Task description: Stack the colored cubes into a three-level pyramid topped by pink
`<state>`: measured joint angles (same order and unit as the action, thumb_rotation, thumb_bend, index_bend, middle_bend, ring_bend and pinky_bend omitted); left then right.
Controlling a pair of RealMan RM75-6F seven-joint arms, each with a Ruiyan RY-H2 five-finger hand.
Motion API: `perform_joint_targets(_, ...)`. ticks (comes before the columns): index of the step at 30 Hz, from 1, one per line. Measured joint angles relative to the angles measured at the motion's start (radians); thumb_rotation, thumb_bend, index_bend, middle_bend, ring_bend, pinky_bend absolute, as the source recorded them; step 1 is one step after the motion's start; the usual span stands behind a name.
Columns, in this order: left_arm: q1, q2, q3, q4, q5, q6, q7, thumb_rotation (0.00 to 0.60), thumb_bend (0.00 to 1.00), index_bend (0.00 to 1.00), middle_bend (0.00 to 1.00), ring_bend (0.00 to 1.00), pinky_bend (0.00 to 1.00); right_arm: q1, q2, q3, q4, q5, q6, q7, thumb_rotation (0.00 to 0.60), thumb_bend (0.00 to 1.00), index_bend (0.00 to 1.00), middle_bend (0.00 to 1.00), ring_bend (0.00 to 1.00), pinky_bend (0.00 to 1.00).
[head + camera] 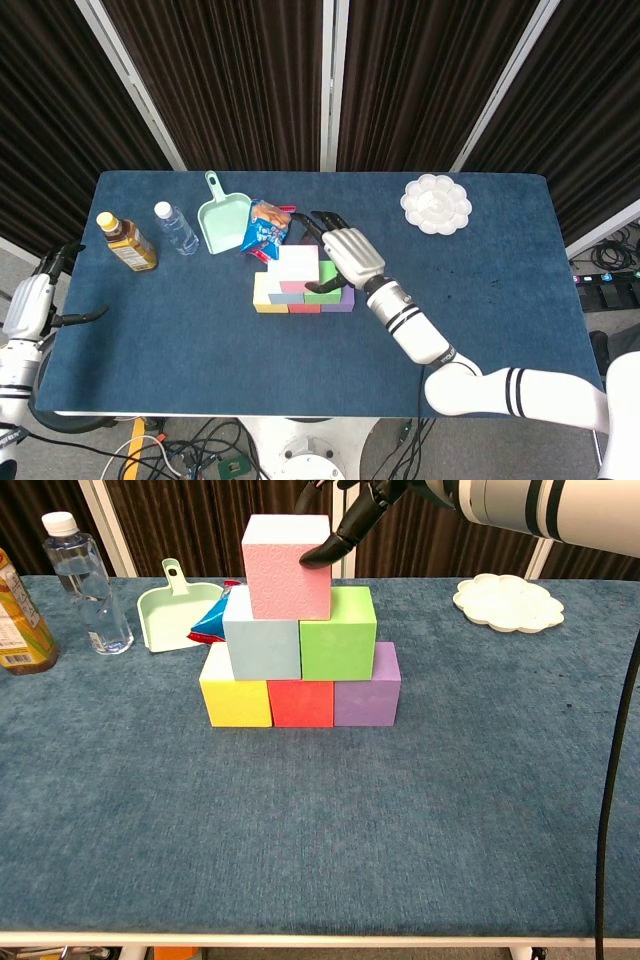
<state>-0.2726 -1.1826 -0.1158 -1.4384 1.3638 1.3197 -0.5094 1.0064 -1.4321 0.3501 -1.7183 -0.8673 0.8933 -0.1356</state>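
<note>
Already topping the pyramid, the pink cube (288,566) sat just left of the right hand (349,253), whose spread fingers (325,550) touched its right edge and gripped nothing

right robot hand (345,525) | left/below: pink cube (288,567), touching | behind-left: snack bag (268,229), dustpan (223,217) | right: bare worktop (480,710)

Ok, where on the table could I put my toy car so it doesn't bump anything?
The whole near strip of the table, in front of the cube pyramid, is bare. So is the stretch between the pyramid and the white palette. It is crowded behind the pyramid, by the dustpan, snack bag and right hand.
</note>
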Motion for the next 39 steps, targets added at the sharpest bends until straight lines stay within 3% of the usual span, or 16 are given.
perform_joint_targets(34,0.000,-0.010,-0.018,-0.014,0.005,-0.036,0.030,0.600,0.06,0.08,0.13,0.03,0.16,-0.026,0.013,-0.019,-0.007,-0.053,0.012,0.022,0.600,0.19,0.00,0.40,0.00,0.00)
perform_joint_targets(39,0.002,-0.013,-0.018,-0.011,0.006,-0.039,0.025,0.600,0.06,0.08,0.13,0.03,0.16,-0.026,0.012,-0.022,-0.005,-0.049,0.007,0.020,0.600,0.16,0.00,0.37,0.00,0.00)
